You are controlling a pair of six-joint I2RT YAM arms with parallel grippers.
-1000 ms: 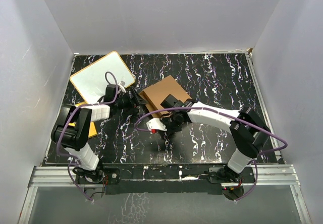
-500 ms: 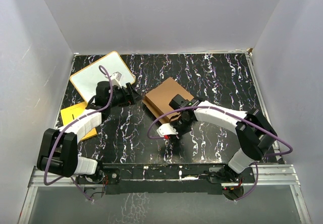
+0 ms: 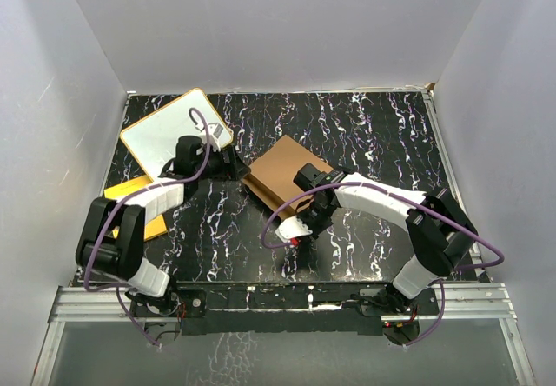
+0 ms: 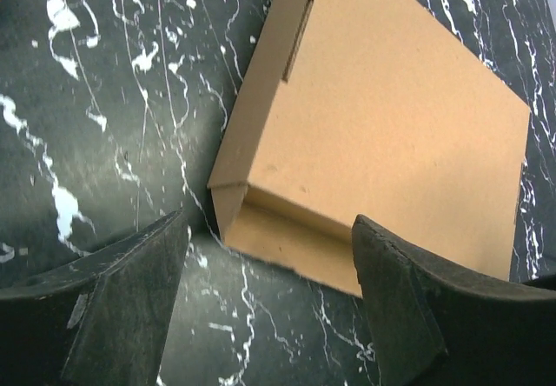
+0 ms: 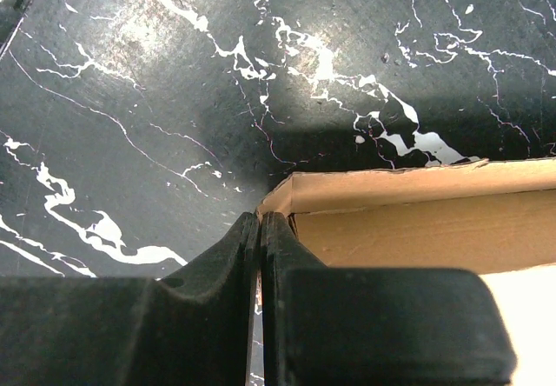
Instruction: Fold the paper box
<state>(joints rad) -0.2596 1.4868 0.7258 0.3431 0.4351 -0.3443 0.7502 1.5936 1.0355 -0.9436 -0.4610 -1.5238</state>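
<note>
The paper box (image 3: 287,167) is a shallow brown cardboard box lying with its lid down but its front side still open on the black marbled table. My left gripper (image 3: 233,167) is open at the box's left corner. In the left wrist view the corner and a folded side flap of the paper box (image 4: 391,116) lie just ahead of the left gripper (image 4: 269,223), between its spread fingers without touching them. My right gripper (image 3: 287,216) is shut at the near corner. In the right wrist view the right gripper (image 5: 261,216) has its closed tips against the corner of the box (image 5: 417,221).
A white board with an orange rim (image 3: 169,129) lies at the back left, just behind the left arm. A flat orange-yellow sheet (image 3: 123,191) lies under the left arm near the table's left edge. White walls close in the table on three sides.
The left gripper has swung in to the box's left corner, and its jaws have narrowed a little. The right gripper has slid toward the near corner, and the box has shifted slightly right.
</note>
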